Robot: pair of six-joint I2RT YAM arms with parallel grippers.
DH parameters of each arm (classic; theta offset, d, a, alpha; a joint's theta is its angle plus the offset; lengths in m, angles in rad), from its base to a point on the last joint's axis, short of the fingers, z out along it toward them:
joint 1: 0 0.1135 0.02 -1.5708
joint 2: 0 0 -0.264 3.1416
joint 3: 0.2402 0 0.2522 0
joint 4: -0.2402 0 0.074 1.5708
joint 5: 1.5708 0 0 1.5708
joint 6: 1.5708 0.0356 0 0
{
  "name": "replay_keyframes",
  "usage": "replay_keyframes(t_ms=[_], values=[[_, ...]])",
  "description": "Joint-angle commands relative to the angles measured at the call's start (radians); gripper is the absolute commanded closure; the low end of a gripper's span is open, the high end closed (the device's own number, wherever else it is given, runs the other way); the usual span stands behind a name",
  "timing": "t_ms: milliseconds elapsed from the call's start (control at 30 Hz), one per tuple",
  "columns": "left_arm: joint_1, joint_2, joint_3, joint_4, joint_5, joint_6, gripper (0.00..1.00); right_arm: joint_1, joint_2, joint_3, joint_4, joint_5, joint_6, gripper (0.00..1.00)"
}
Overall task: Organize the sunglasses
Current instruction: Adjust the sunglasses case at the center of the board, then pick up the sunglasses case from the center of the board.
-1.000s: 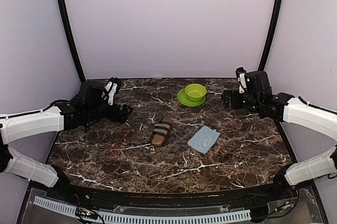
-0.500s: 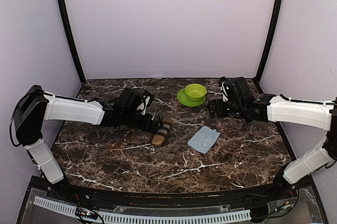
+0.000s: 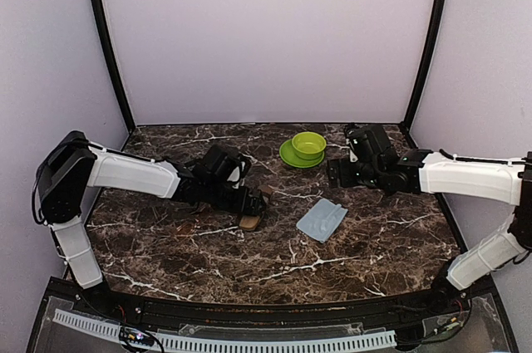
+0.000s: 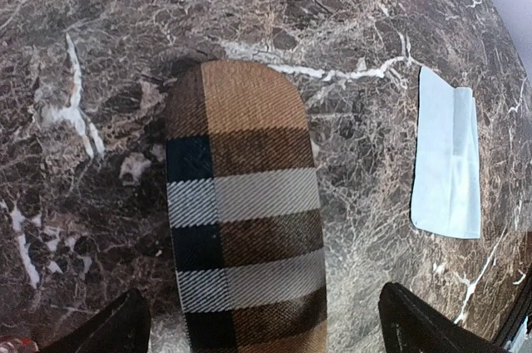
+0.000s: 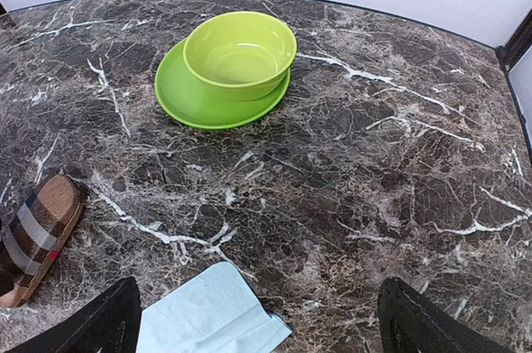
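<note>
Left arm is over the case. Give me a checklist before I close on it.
1. Left gripper open: ok.
2. Plaid case lies between its fingers, one on each side: ok.
3. Case lies apart from the blue cloth: ok.
4. Right gripper open and holding nothing: ok.
5. Green bowl sits on its plate, away from the case: ok.
6. Sunglasses found: ok. They lie on the table, left of the case, and the case does not show what it holds.
</note>
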Motion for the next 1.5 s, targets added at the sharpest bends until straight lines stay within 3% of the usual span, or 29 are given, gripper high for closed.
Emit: replay_keyframes(t_ms=[0, 400, 633, 900, 1200, 1467], values=[[-0.021, 0.012, 0.028, -0.035, 0.028, -0.029, 0.02, 0.017, 0.007, 0.005, 0.025, 0.021, 0.021, 0.00], [-0.072, 0.009, 0.029, -0.010, 0.143, -0.019, 0.02, 0.027, 0.026, 0.005, 0.017, 0.014, 0.041, 0.00], [-0.075, -0.029, -0.004, 0.017, 0.160, 0.014, 0.03, 0.041, 0.091, 0.022, 0.031, -0.077, 0.050, 0.01], [-0.075, -0.230, -0.122, -0.042, 0.010, 0.083, 0.02, 0.137, 0.252, 0.106, 0.060, -0.183, 0.044, 0.00], [-0.051, -0.476, -0.158, -0.238, -0.322, 0.115, 0.01, 0.232, 0.431, 0.270, 0.084, -0.304, 0.039, 0.00], [0.057, -0.567, -0.193, -0.235, -0.305, 0.041, 0.01, 0.282, 0.572, 0.412, 0.027, -0.325, 0.028, 0.00]])
